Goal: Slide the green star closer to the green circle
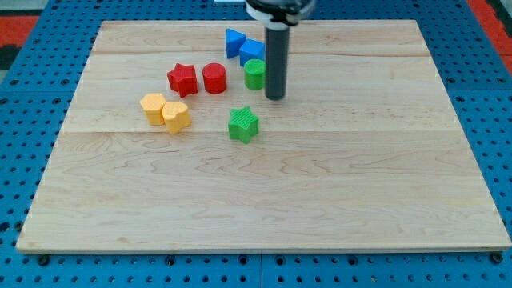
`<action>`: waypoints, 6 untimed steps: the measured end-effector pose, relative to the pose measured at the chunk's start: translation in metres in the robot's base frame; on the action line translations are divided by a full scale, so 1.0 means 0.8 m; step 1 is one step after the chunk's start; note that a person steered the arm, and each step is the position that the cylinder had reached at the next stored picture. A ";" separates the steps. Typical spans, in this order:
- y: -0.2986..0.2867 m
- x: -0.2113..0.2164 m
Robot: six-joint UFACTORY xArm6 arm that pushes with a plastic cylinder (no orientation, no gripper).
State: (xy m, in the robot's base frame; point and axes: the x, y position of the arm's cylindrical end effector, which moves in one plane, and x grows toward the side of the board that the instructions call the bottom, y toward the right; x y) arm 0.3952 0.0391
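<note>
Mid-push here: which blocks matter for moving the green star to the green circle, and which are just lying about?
In the job: green star; green circle, toward the view's top; my tip, just to the view's right of the circle.

Lying about: red star; red circle; two yellow blocks; two blue blocks; wooden board.

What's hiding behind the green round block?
Behind the green circle, toward the view's top, sit two blue blocks. The circle covers the nearer one's lower part, so its shape stays unclear. My tip stands just right of the circle, hiding its right edge.
</note>
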 end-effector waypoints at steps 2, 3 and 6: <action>-0.036 0.159; -0.042 0.124; -0.093 0.099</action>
